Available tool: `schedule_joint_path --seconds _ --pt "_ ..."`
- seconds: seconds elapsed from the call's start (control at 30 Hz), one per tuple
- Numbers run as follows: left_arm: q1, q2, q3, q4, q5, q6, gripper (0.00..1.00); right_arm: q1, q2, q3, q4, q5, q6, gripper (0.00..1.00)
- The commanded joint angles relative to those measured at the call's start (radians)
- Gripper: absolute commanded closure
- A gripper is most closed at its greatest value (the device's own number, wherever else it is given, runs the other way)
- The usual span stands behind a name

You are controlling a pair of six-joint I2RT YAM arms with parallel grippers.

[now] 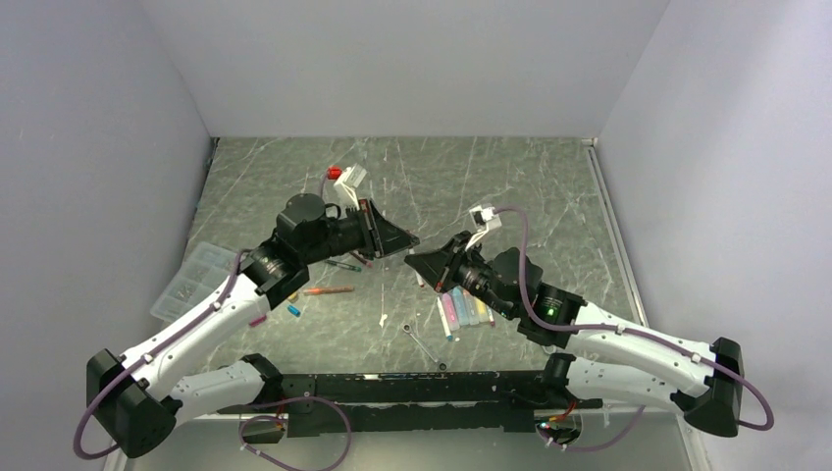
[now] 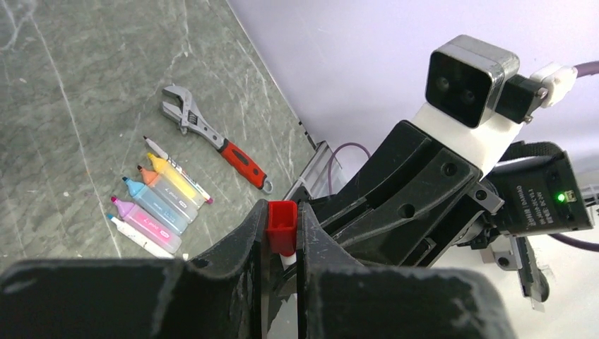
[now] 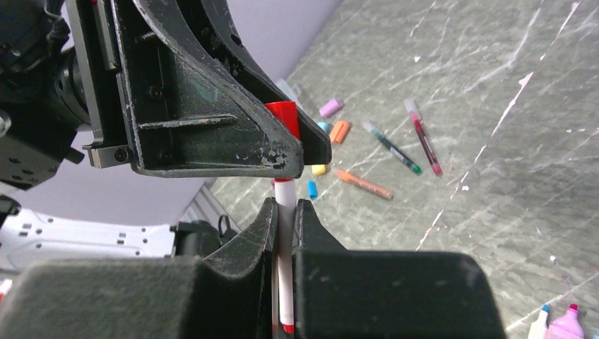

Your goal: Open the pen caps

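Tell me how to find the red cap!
Look above the middle of the grey table. There the left gripper pinches the red cap on a white pen that the right gripper holds. It is the only cap off the table.

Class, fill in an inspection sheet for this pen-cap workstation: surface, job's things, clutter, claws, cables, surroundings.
surface: dark green marbled tabletop with pale streaks.
job's things: red cap at the tip of a white pen, held in the air between the arms; uncapped highlighters lined up in a row; loose caps and thin markers scattered.
clutter: red-handled wrench beside the highlighters; clear plastic box at the table's left edge.
claws: left claw shut on the red cap; right claw shut on the white pen.
cables: purple cables run along both arms.
surroundings: plain pale walls on three sides; nothing else seen.
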Motion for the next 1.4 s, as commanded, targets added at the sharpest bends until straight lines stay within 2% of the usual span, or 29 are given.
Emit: schedule_joint_path --seconds 0.0,0.13,0.4,0.7,0.77,0.87,1.0,1.07,1.2,1.37 --pt "0.173 0.009 0.103 0.069 -0.309 0.053 1.00 0.034 -0.064 -0.060 -0.176 0.118 0.070 1.00" --pt "0.250 0.041 0.153 0.066 -0.306 0.053 1.00 0.086 -0.075 -0.082 -0.206 0.202 0.117 1.00" --pt "0.282 0.076 0.203 0.068 -0.345 0.107 1.00 0.182 -0.062 -0.066 -0.245 0.347 0.123 1.00" --pt "0.377 0.138 0.237 0.078 -0.323 0.117 1.00 0.230 -0.098 -0.065 -0.288 0.437 0.128 1.00" --pt "0.396 0.155 0.238 0.090 -0.287 0.102 1.00 0.232 -0.106 -0.074 -0.261 0.418 0.111 1.00" --pt "0.406 0.184 0.233 0.143 -0.150 0.070 1.00 0.227 -0.097 -0.082 -0.224 0.363 0.076 1.00" --pt "0.406 0.194 0.146 0.218 0.086 0.006 1.00 0.208 0.048 0.015 -0.415 0.422 0.082 1.00" --pt "0.405 0.168 0.068 0.233 0.154 -0.028 1.00 0.152 0.108 0.027 -0.461 0.387 0.089 1.00" --pt "0.405 0.051 -0.114 0.225 0.196 -0.047 1.00 -0.020 0.195 -0.045 -0.395 0.181 0.068 1.00" --pt "0.403 -0.140 -0.252 0.095 0.188 -0.028 1.00 -0.040 0.302 -0.042 -0.306 0.119 0.014 1.00"
